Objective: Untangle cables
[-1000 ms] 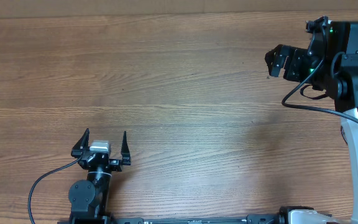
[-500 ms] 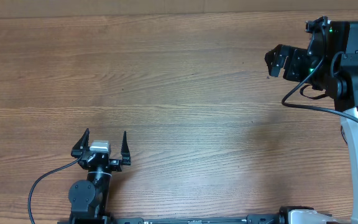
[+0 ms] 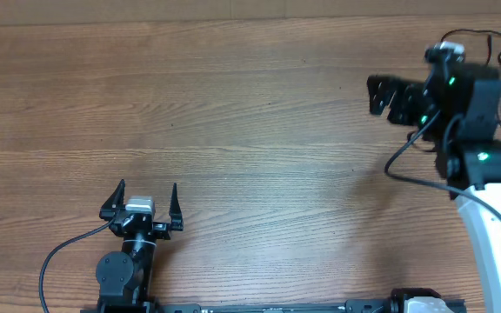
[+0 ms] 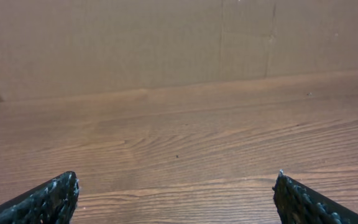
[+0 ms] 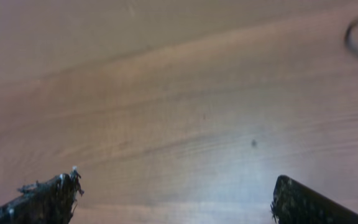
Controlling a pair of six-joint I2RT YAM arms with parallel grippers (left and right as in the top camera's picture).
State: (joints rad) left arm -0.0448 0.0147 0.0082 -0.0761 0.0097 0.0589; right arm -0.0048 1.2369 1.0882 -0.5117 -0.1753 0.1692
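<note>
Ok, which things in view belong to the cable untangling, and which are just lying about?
Job: cables, seen as dark, tangled loops at the overhead view's upper right edge and as a blurred dark loop at the right wrist view's edge; left gripper and right gripper, both open.
Not the job: wooden table; the arms' own thicker wires.

The desk (image 3: 250, 130) is brown wood, fine-grained, smooth and matt, with a faint sheen ahead of the left pincer (image 3: 147, 186). Its fingers (image 4: 53, 198) look like black plastic, rough and pale-flecked; the right pincer (image 5: 178, 176) shows the same pitted finish. Just behind the left fingers sits a metal block (image 3: 140, 205), silvery and dull.
</note>
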